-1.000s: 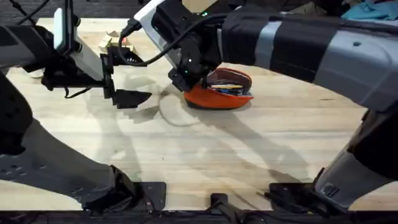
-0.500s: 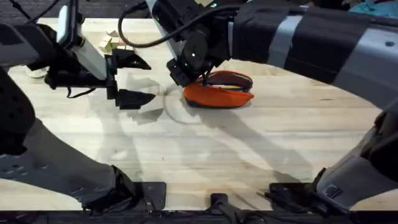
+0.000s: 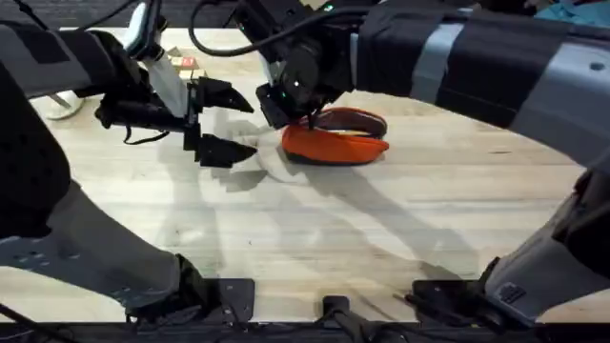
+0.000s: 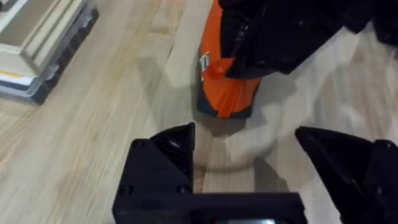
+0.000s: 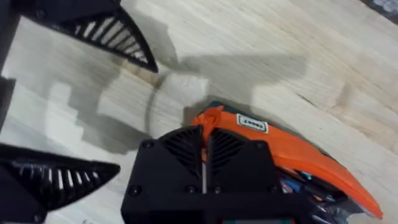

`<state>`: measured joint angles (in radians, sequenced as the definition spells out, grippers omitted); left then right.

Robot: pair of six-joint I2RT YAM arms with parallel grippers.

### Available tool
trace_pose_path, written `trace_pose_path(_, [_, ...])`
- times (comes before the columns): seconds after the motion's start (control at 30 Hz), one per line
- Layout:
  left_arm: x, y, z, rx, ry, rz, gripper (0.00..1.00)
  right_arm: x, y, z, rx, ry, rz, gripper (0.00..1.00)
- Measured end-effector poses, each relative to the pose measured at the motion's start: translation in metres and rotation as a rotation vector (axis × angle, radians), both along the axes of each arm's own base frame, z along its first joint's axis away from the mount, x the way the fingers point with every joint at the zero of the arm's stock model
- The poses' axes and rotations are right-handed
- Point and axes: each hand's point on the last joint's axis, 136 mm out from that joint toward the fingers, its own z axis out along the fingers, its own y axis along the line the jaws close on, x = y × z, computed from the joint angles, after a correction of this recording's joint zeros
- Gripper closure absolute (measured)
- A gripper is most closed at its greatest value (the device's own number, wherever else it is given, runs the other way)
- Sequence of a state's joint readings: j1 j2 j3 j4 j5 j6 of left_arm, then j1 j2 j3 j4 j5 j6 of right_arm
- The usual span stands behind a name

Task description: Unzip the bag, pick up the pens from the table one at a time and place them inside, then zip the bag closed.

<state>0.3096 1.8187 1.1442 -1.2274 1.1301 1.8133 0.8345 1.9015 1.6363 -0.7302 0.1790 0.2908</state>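
Orange soft fabric pouch, the bag (image 3: 335,143), lies mid light wooden table (image 3: 381,229), mouth gaping | left end effector (image 3: 221,122) has closed in beside its end, jaws wide, empty | right end effector (image 5: 206,163) pinched shut at bag's zipper end | zip-closing likely next

the bag (image 3: 335,146) is bright orange with a dark navy base and a small white label near one end. the table (image 3: 400,238) is pale wood with fine grain lines. both the left gripper (image 3: 227,124) and the right gripper (image 5: 205,163) are black.
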Motion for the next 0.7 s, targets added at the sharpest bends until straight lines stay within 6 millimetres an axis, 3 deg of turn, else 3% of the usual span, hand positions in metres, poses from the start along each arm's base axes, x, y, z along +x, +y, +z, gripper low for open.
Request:
trace_pose_path(0.3, [-0.002,-0.017,-0.003,-0.022,0.045,-0.033,0.007,0.004,-0.003,0.001,0.007,-0.013,-0.060,0.968])
trace_pose_path(0.7, [0.008,-0.032,-0.037,-0.217,0.223,0.010,0.008,0.005,-0.004,0.001,0.012,-0.012,-0.078,0.967])
